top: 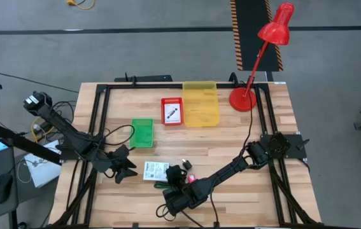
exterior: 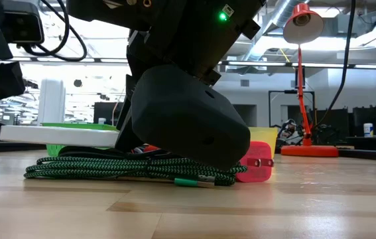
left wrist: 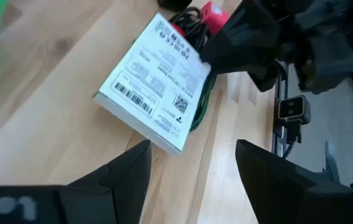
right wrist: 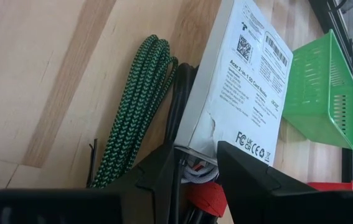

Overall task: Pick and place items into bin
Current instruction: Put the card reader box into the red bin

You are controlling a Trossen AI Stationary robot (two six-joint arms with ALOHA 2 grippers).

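A white printed box (top: 156,170) is near the table's front, one end held in my right gripper above a green braided cable (right wrist: 132,106) and a black-and-red cable bundle (right wrist: 192,180). A small pink-red piece (exterior: 254,169) lies beside them on the table. My right gripper (top: 179,179) is down at table level at the box's right end, narrowly shut on the box. My left gripper (top: 126,166) is open and empty, just left of the box (left wrist: 157,81). My right gripper has the box's corner between its two fingers, coming slanting down from the table's near right. The box's corner (right wrist: 195,140) overhangs the bundle and hides part of it. The bundle lies on the table.
A green basket (top: 142,132), a red tray (top: 172,111) with a card in it and a yellow bin (top: 200,103) stand at the table's middle and back. A red desk lamp (top: 256,63) stands at the back right. Bare wood lies at the front right.
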